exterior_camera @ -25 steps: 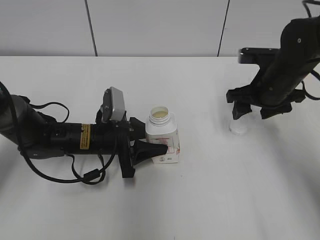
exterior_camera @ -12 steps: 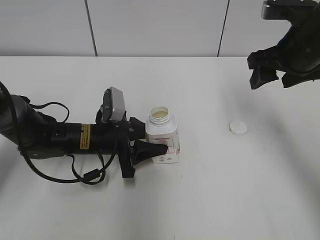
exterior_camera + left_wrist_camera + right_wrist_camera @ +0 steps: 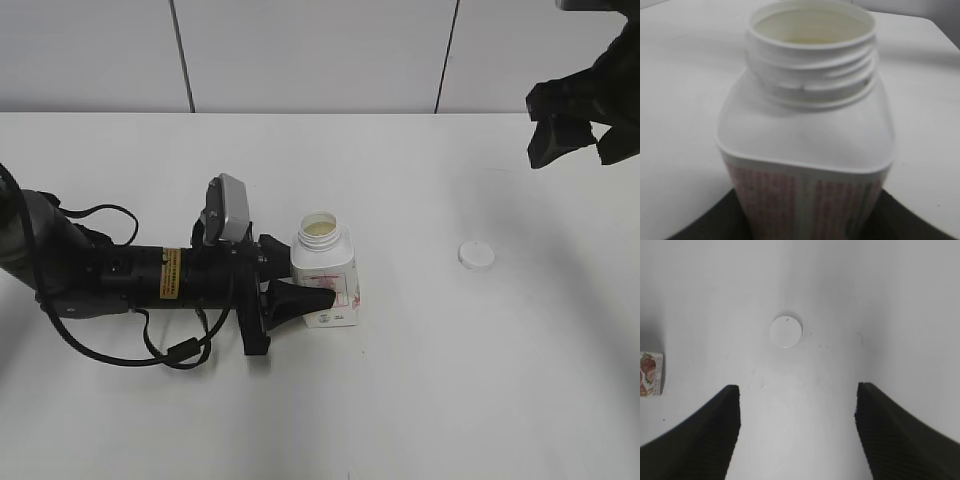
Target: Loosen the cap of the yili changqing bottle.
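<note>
The yili changqing bottle [image 3: 325, 272] stands upright on the white table, neck open and threads bare. It fills the left wrist view [image 3: 807, 135]. My left gripper [image 3: 295, 285] is shut on the bottle's body from the left; its dark fingers flank the label [image 3: 805, 220]. The cap [image 3: 476, 256] lies flat on the table to the right, apart from the bottle, and shows in the right wrist view [image 3: 786, 332]. My right gripper [image 3: 578, 140] is open and empty, raised high above the table's far right; its fingers [image 3: 797, 395] frame bare table below the cap.
The white table [image 3: 400, 400] ends at a grey panelled wall [image 3: 300, 50] behind. A corner of the bottle's label [image 3: 650, 374] shows at the left edge of the right wrist view. The left arm's cables [image 3: 150, 345] hang in loops from the arm.
My right gripper has let go of the cap on the table and has risen up and to the right, away from it. The left gripper and the bottle have not moved.
</note>
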